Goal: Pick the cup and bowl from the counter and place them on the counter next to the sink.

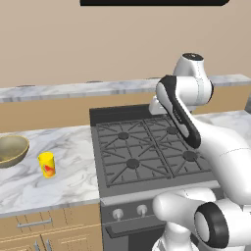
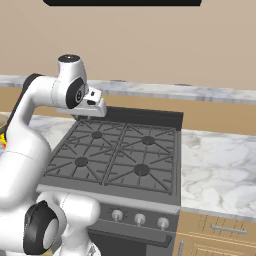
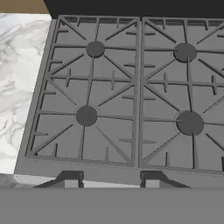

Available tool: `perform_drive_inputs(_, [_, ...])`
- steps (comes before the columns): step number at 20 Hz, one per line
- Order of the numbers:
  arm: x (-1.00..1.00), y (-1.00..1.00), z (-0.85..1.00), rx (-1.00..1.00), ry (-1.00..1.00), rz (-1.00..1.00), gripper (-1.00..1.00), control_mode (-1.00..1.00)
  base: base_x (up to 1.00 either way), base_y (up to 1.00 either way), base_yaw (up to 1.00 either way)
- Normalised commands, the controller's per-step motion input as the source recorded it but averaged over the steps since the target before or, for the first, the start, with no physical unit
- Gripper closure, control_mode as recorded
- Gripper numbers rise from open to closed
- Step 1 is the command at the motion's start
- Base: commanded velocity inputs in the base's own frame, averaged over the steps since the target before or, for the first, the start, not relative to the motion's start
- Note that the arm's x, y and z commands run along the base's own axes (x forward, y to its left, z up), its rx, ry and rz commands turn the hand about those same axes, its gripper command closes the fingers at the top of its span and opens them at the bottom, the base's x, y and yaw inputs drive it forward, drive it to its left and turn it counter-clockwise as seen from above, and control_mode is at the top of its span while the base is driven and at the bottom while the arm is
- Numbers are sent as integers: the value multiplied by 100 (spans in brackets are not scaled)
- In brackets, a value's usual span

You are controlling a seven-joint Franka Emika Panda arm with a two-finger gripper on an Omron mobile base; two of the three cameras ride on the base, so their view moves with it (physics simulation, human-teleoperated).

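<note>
Your gripper (image 3: 111, 180) hangs above the black gas stove (image 1: 147, 147), looking down on its four burners; its two dark fingertips (image 3: 70, 179) stand apart with nothing between them, so the pincer is released and empty.

In the left base view the cup (image 1: 47, 164) stands upright on the counter (image 1: 73, 162) left of the stove, well apart from the arm. The bowl (image 1: 11, 149) sits just behind and to the left of the cup, near it but not touching, and the picture's left edge cuts part of it off. Between the cup and the stove's left edge you have a bare stretch of marble. The cup stands nearer the counter's front edge than the bowl does — the front lip runs just below it, above the wooden cabinets (image 1: 44, 228).

In the right base view a second stretch of marble (image 2: 220, 165) lies open to the right of the stove, bounded in front by a cabinet edge. A raised marble ledge (image 2: 200, 92) runs along the back wall behind both stretches and the stove. The arm's wrist rises high over the stove's rear — whether it is close to that ledge you cannot tell.
</note>
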Motion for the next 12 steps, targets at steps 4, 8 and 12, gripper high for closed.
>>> perform_drive_inputs(4, [14,5,0,0,0,-2,-100,-100,0,0,0])
perform_drive_inputs(8, [-1,30,0,0,-3,0,-100,-100,0,0,0])
perform_drive_inputs(12, [0,56,0,0,0,0,-100,-100,0,0,0])
